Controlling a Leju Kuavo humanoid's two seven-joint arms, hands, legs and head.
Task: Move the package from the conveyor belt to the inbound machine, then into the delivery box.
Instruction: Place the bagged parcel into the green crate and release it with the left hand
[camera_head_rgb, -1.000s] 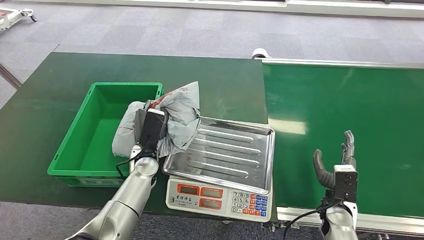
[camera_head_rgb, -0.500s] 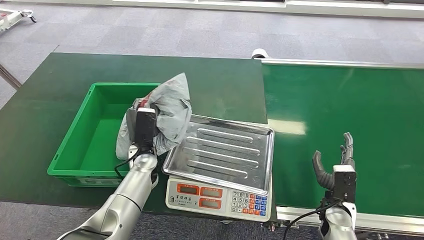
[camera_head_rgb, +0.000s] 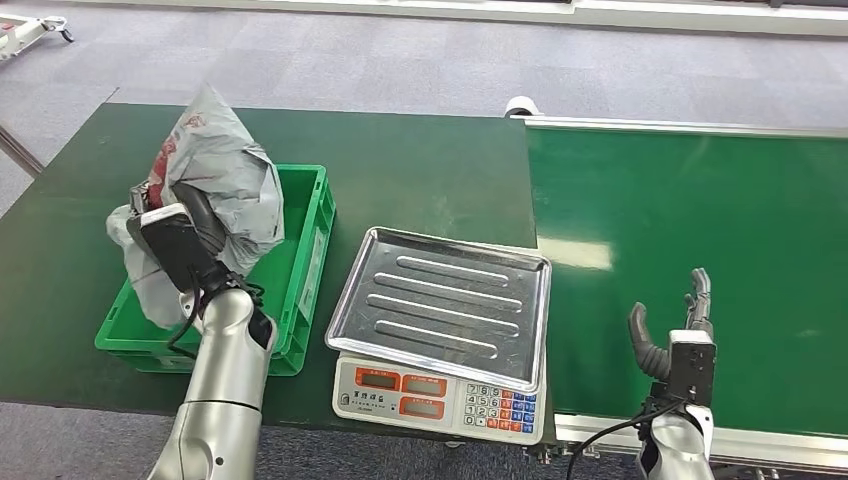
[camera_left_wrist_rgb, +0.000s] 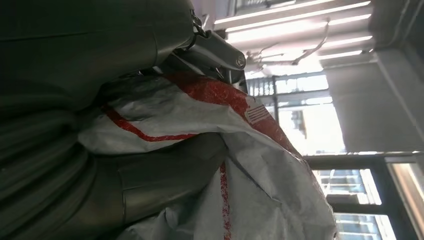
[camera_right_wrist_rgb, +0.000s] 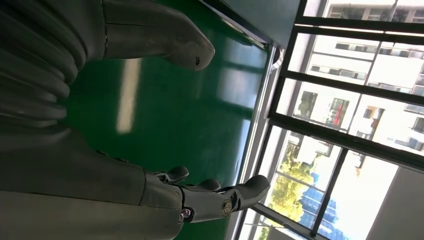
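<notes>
The package is a crumpled grey plastic mailer with red print. My left hand grips it and holds it up over the left part of the green delivery box. In the left wrist view the package is pressed between my thumb and fingers. The inbound machine is a scale with a bare steel tray and a keypad front. My right hand hovers low over the green conveyor belt, fingers apart and holding nothing; in the right wrist view the right hand is likewise spread.
The box and scale stand on a dark green table. The belt's steel rail runs along its far side and a white roller sits at its left end. Grey carpet lies beyond the table.
My left hand has carried the package up and to the left, off the scale's edge and over the green box. The right hand has stayed in place.
</notes>
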